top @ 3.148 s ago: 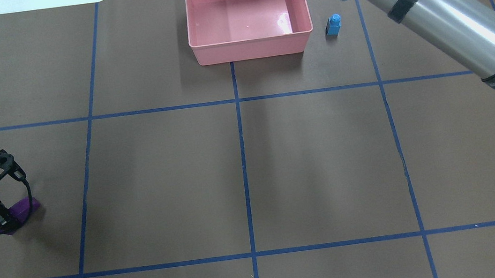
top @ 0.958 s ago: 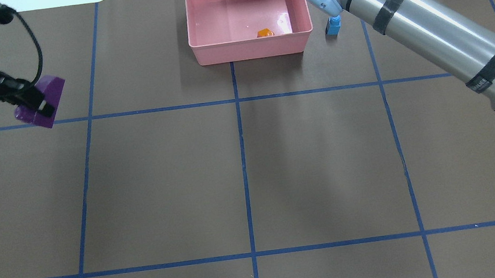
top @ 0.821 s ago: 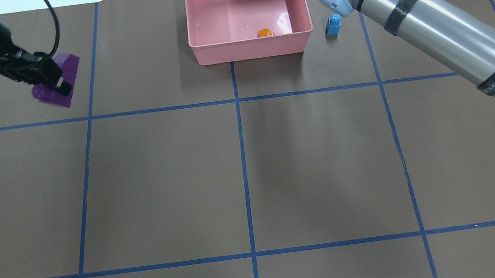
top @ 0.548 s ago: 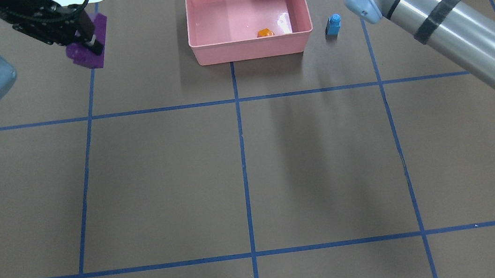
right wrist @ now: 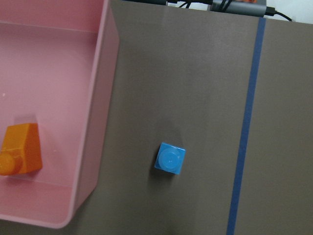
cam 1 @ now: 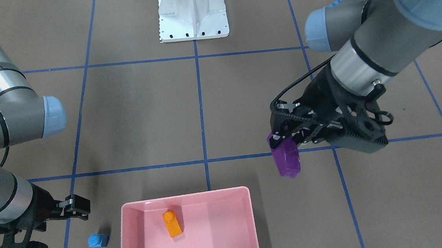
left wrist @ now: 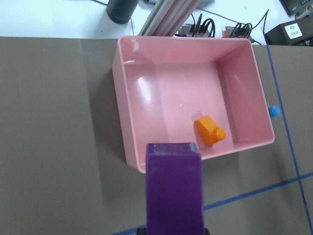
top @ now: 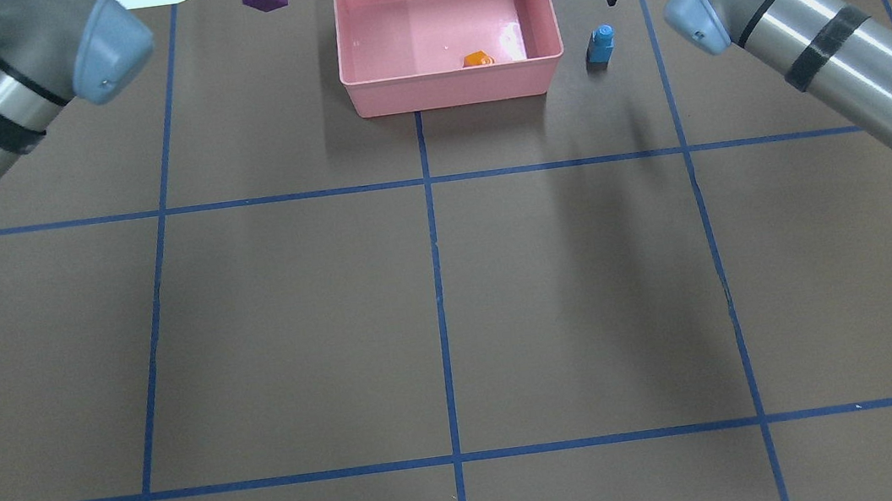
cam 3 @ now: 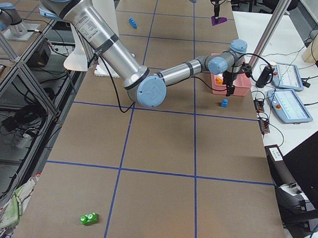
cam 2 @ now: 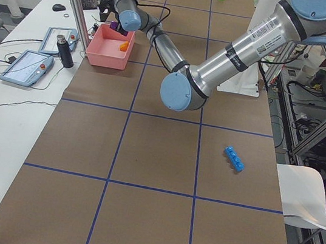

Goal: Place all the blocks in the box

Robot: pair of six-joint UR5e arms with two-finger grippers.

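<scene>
The pink box (top: 453, 88) stands at the table's far middle, with the orange sloped brick (top: 478, 59) lying inside it. My left gripper (cam 1: 283, 142) is shut on the purple wedge (cam 1: 285, 159) and holds it in the air just left of the box; the wedge fills the low middle of the left wrist view (left wrist: 174, 186). My right gripper (cam 1: 47, 228) is open and empty, above the table right of the box. The blue one-stud cube (top: 601, 44) stands below it beside the box wall (right wrist: 100, 122). The long blue bar (cam 2: 234, 158) and the green brick (cam 3: 88, 218) lie far off.
The white pedestal base (cam 1: 192, 14) stands at the robot's edge of the table. A black bottle (cam 2: 65, 52) and tablets (cam 2: 27, 66) sit on the white side table beyond the box. Blue tape lines grid the brown table.
The orange brick has dropped into the box. My left gripper has carried the purple wedge up from the near left to beside the box. My right gripper moved right, off the box.
</scene>
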